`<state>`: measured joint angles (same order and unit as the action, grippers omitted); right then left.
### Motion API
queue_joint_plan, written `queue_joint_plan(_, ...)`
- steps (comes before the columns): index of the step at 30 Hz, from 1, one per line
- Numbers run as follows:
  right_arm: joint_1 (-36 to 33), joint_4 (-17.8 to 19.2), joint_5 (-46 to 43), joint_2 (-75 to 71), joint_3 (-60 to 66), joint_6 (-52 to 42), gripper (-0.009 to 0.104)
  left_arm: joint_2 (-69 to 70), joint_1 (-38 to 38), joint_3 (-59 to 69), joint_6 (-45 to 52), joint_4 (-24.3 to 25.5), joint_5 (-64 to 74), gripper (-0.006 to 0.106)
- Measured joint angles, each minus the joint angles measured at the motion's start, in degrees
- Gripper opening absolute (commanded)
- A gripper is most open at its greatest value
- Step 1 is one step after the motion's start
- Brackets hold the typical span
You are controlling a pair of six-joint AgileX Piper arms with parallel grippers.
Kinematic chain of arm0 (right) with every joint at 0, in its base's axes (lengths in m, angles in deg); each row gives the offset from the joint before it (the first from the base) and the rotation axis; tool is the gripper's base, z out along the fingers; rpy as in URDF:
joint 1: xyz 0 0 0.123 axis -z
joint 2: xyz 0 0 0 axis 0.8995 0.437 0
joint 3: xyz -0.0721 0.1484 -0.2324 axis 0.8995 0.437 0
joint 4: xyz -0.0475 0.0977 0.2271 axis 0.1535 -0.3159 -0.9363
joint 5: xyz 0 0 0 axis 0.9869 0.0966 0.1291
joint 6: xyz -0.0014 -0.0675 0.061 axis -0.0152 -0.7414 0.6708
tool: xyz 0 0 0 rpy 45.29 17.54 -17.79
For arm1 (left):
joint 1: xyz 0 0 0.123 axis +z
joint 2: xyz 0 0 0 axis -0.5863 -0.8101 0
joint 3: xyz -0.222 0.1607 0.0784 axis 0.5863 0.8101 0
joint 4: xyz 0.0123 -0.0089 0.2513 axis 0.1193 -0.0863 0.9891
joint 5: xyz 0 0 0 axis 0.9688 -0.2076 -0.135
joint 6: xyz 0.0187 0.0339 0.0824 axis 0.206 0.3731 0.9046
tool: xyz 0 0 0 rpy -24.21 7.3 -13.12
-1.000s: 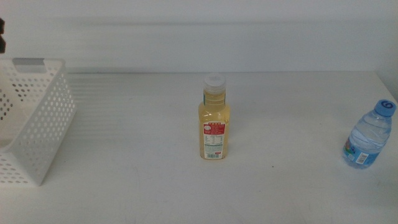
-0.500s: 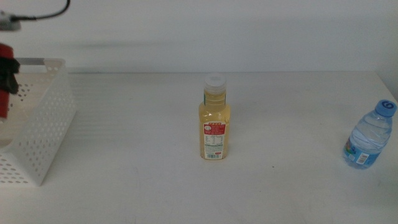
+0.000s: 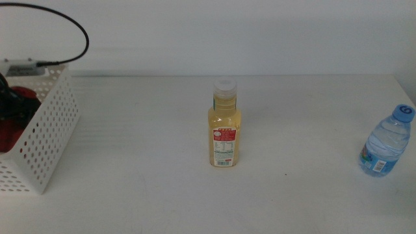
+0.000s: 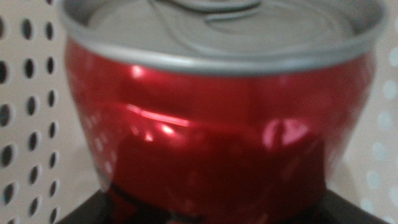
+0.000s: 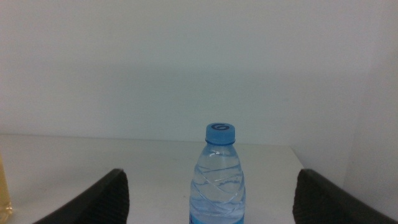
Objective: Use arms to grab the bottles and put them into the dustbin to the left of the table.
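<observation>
Middle view: red can [image 3: 14, 123] inside the dustbin [image 3: 49, 140], pinched by the left gripper [image 3: 6, 107].
Right gripper [image 5: 208, 199] waited spread, water bottle [image 5: 217, 177] upright directly ahead between its jaws.

A plain white bench [image 3: 143, 188] is seen, with faint ridged lines along its far edge. A yellow juice bottle [image 3: 225, 127] with a white cap is stood upright near the middle. A clear water bottle [image 3: 386, 143] with a blue cap is stood at the right edge, well apart from it. A white perforated bin [image 3: 45, 136] is placed at the left edge.
</observation>
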<state>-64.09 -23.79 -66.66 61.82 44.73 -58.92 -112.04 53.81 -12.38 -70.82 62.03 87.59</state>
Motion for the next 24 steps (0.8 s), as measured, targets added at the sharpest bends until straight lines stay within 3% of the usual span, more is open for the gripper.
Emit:
queue_joint_plan(7, 0.00, 0.00, 0.00, 0.00, 0.00, 0.00, 0.076, -2.58, 0.00, 0.00, 0.00, 0.16, -0.11, -0.001)
queue_joint_plan(13, 0.00, 0.00, 0.00, 0.00, 0.00, 0.00, 0.076, -2.86, 0.00, -0.05, 0.04, 1.06, -0.11, 0.024)
queue_joint_plan(14, 0.00, 0.00, 0.00, 0.00, 0.00, 0.00, 0.076, -2.86, 0.00, -0.05, 0.04, 1.15, -0.11, 0.071)
queue_joint_plan(16, 0.00, 0.00, 0.00, 0.00, 0.00, 0.00, 0.076, -2.86, 0.00, -0.12, 0.04, 1.66, -0.11, 0.087)
queue_joint_plan(24, 0.00, 0.00, 0.00, 0.00, 0.00, 0.00, 0.076, -1.02, 0.00, -0.49, -0.23, 2.62, 2.23, 0.090)
